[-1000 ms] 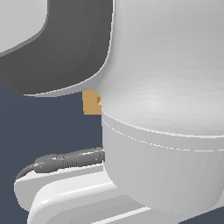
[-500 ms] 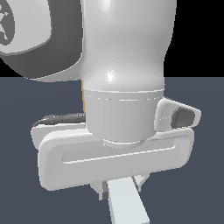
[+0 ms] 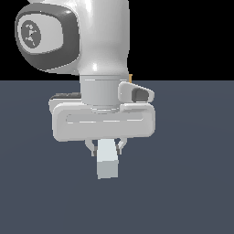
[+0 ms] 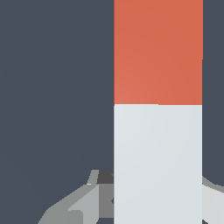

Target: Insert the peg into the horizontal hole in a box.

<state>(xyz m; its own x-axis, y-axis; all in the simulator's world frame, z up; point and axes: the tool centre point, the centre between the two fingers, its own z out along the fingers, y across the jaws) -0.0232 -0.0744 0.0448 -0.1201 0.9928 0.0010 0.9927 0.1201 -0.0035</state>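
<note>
**Peg clamped, box almost hidden**

The peg (image 3: 108,163) sits between the fingers (image 3: 91,147) of the gripper (image 3: 106,148), pale end toward the exterior camera; the wrist view shows its orange half beyond. The arm (image 3: 98,50) blocks nearly everything; only a tan sliver of the box (image 3: 130,78) peeks past it. Floor (image 3: 192,160) lies below.

honestly this isn't any real room, it's a bare simulator scene. the floor (image 3: 192,183) is one flat slate-blue surface with no texture, and above it there's just a solid black backdrop (image 3: 183,36) meeting it at a straight horizon. the white arm (image 3: 103,59) looks smooth and plasticky, with clean rendered shading and blocky edges in the wrist view.
</note>
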